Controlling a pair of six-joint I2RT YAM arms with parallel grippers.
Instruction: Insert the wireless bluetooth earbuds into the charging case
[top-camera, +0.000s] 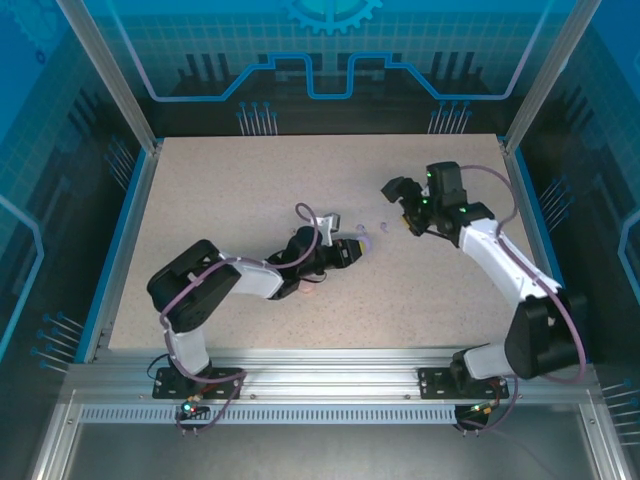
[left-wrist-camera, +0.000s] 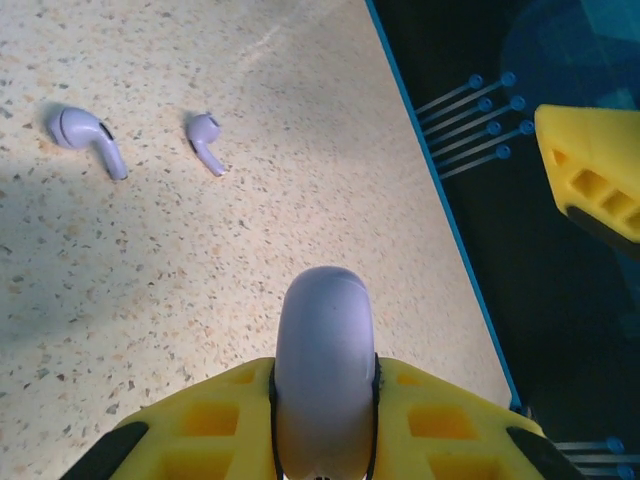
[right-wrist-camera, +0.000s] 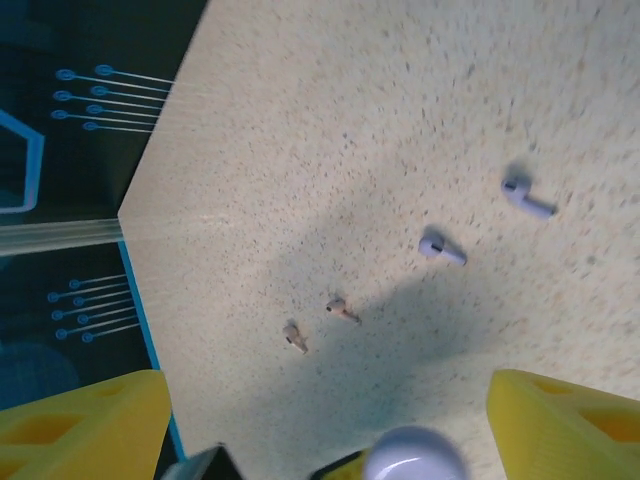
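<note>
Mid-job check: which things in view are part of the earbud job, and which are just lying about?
Job:
- purple case, clamped in the left pincer
- two purple earbuds
- two pink earbuds, small and blurred

Not part of the job:
- printed lines with blue dots beyond the table edge

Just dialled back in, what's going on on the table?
The left gripper is shut on a pale purple rounded charging case. Two pale purple earbuds lie loose on the speckled table ahead of it, and two pinkish earbuds lie nearby. The right gripper is open. None of the four is in the case yet.
</note>
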